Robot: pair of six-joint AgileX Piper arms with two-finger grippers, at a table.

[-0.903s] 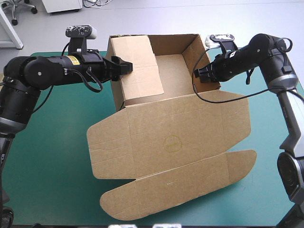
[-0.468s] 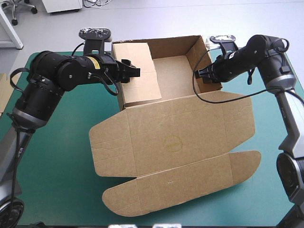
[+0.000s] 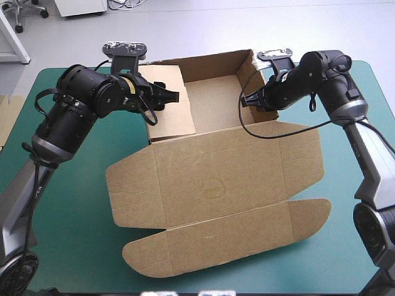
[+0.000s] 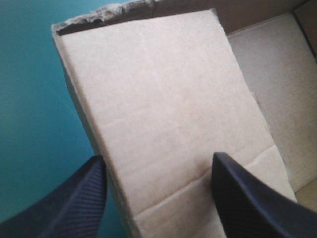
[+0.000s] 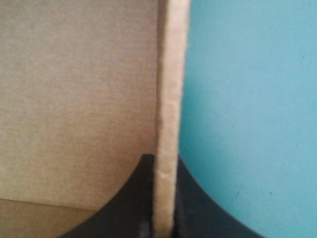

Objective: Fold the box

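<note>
Right wrist view: right tool (image 5: pixel 164 163) pinches box (image 5: pixel 74 99) at raw fibrous wall edge; left wrist view: left tool (image 4: pixel 158 157) spread, astride smooth brown board.

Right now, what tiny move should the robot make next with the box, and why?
Probably press the left flap down inside the box. The left gripper is open, its fingers astride that flap, which leans inward, not flat against its wall. The right gripper is shut on the right wall, steadying the tray.
</note>
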